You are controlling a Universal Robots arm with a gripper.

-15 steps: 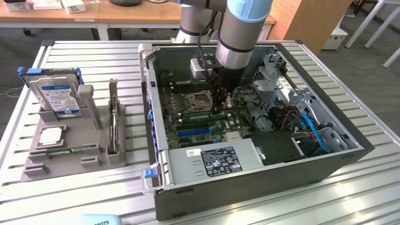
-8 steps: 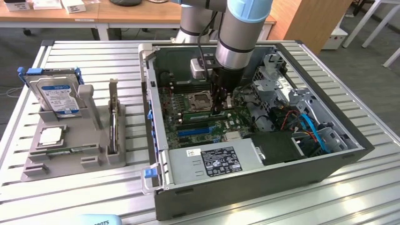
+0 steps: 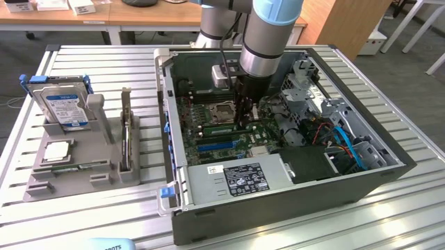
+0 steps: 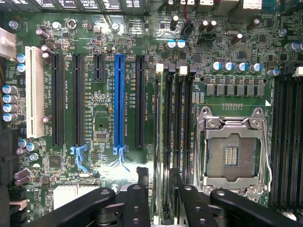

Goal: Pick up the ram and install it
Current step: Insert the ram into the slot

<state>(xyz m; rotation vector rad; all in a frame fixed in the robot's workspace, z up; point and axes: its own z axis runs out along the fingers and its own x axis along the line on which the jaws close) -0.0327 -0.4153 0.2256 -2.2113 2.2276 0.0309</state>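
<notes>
Open computer case (image 3: 278, 219), pincer (image 4: 159, 174) open around thin green ram (image 3: 222, 128), edge-on in motherboard (image 4: 104, 118) slot

We're in a robotics lab or test workshop here. A slotted aluminium bench (image 3: 97, 60) carries an open desktop computer case (image 3: 278, 208), its green motherboard (image 4: 102, 123) laid bare. A grey parts fixture (image 3: 76, 151) sits beside the case with loose components. An industrial robot arm (image 3: 268, 36) reaches down into the case. Behind stand plain wooden desks (image 3: 139, 15), office style.
</notes>
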